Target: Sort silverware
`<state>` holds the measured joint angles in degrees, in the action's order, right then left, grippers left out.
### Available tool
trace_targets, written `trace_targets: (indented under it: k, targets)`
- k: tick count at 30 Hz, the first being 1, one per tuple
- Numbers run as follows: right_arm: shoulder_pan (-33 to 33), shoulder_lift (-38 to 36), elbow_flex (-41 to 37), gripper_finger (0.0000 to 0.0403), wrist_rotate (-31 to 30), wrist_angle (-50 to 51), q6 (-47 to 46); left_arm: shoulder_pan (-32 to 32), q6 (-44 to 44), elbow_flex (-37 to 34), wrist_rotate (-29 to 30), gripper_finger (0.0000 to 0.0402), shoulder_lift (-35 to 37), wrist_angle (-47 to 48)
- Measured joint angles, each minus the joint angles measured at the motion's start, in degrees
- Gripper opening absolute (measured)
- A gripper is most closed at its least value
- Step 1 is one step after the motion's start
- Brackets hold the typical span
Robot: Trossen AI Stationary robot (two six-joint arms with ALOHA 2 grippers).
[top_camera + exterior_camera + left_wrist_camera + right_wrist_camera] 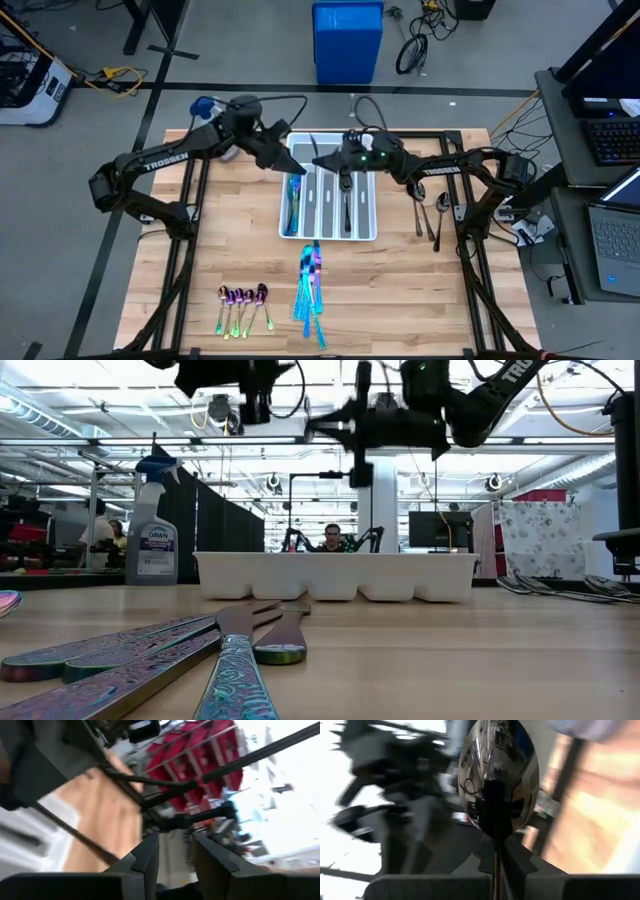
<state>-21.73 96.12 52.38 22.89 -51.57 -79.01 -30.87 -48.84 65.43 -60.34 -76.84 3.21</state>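
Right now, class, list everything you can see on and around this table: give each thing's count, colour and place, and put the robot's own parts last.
White plastic compartmented tray: one, table centre.
Blue-teal metal forks: a few, in the tray's leftmost compartment.
Iridescent blue metal knives: a bunch, front of the tray.
Small rainbow-purple spoons: about five, front left.
Dark gunmetal spoons: several, right of the tray.
Dark spoon: one, held over the tray.
Spray bottle: one, white and blue, far left edge.
Blue bin: one, floor beyond the table.
Left gripper: over the tray's far left corner, empty.
Right gripper: shut on the dark spoon.
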Motion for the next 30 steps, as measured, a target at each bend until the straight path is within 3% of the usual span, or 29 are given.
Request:
trace_targets:
  k: [4,11,16,21,30]
  targets:
    - [-0.3,0.0,0.0,0.0,0.0,-9.7,0.2,-0.1,-9.3,0.0,-3.6,0.0099,0.0,-10.9]
    - [-0.8,0.0,0.0,0.0,0.0,-25.1,0.4,0.0,-19.7,0.0,-4.4,0.0098,0.0,-23.8]
    - [-1.2,-0.1,0.0,0.0,-0.4,-34.5,0.5,0.2,-19.8,0.0,-2.7,0.0085,-0.1,-23.7]
    - [-1.3,-0.1,0.0,0.0,-0.4,-35.8,1.5,1.2,-19.7,0.0,2.1,0.0082,-1.8,-23.5]
    - [-1.7,0.0,0.0,0.0,-0.3,-36.5,4.8,3.2,-19.8,0.0,2.4,0.0141,-5.4,-23.7]
